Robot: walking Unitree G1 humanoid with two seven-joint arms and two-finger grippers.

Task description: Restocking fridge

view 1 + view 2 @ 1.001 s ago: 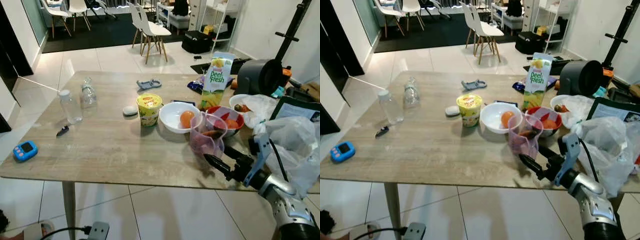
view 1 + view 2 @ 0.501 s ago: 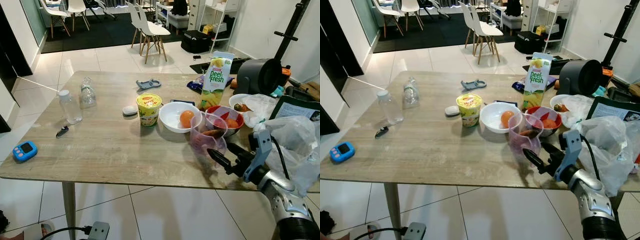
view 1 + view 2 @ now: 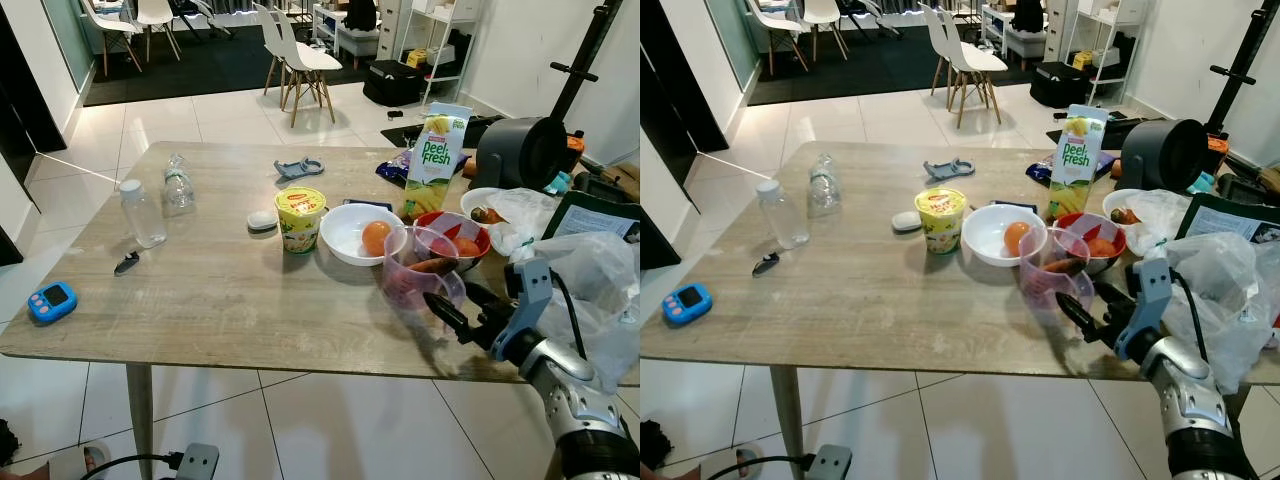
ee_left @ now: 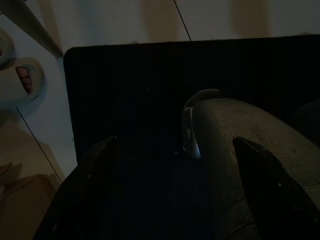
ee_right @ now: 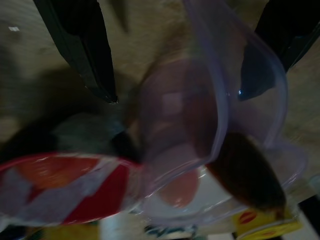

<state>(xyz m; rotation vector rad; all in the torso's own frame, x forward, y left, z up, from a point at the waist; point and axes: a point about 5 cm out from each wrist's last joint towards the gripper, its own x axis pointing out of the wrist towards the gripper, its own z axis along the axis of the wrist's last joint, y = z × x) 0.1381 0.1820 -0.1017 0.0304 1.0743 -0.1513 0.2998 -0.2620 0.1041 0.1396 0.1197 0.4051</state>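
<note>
Right gripper (image 3: 455, 308) at lower right of the head view, fingers spread, tips level with the handle side of the jug (image 3: 412, 272); in the wrist view the two black fingers (image 5: 82, 47) flank the jug's clear wall, contact not certain. Jug stands upright near the table's (image 3: 200, 290) front edge, something dark and reddish inside. Right arm reaches in low from the lower right corner, forearm angled up-left over the table edge, blue bracket on the wrist.

Close behind the jug: red bowl (image 3: 462, 237) and white bowl (image 3: 350, 232) holding an orange (image 3: 375, 237). Noodle cup (image 3: 299, 217) left of the white bowl; juice carton (image 3: 435, 160) upright behind. Plastic bags (image 3: 590, 275) crowd the right edge. Open tabletop lies centre and left; two bottles (image 3: 143, 212) stand far left.

Left gripper (image 4: 175, 165): dark wrist view, fingers apart, idle.
</note>
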